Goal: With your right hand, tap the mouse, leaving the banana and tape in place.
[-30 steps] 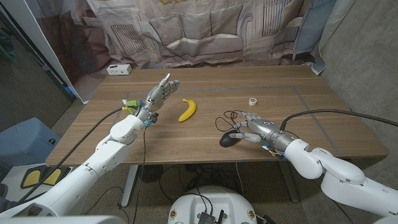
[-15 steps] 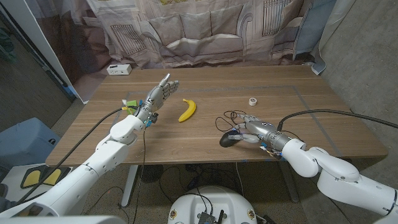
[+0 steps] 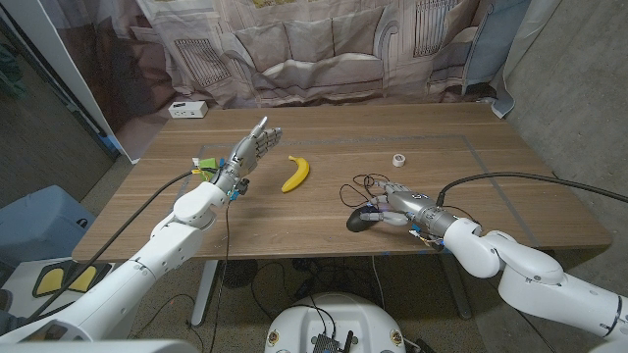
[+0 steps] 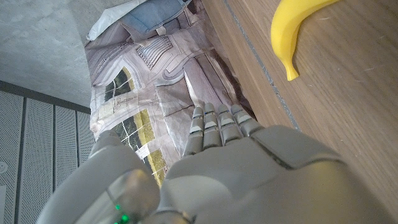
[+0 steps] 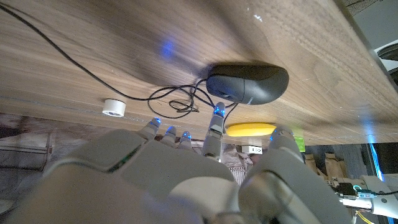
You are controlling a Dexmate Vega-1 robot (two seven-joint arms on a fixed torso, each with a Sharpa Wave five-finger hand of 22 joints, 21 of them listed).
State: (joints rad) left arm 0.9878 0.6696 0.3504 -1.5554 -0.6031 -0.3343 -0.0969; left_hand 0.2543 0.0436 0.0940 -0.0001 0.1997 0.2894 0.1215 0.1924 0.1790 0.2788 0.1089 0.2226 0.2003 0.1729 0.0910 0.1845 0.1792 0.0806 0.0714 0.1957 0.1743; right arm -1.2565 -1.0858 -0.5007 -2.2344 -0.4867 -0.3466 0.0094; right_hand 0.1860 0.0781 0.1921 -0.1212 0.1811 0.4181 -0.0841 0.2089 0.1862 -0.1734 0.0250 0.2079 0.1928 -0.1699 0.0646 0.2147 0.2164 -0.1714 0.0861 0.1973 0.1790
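We hold our right hand [image 3: 396,201] open, fingers spread over the mouse [image 3: 361,220] for tapping; banana [image 3: 295,174] and tape [image 3: 399,159] lie beyond the mouse, our left hand [image 3: 248,152] open, well away.

Slightly glossy wooden table [image 3: 510,196], seemingly matt black plastic mouse [image 5: 249,83], smooth banana [image 3: 295,174]

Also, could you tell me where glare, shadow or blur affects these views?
Head view: even light, sharp, soft shadow under the mouse. Right wrist view: a blue glow spot and white glare on the table, the right hand blurred up close, mouse sharp. Left wrist view: the left hand soft, banana crisp.
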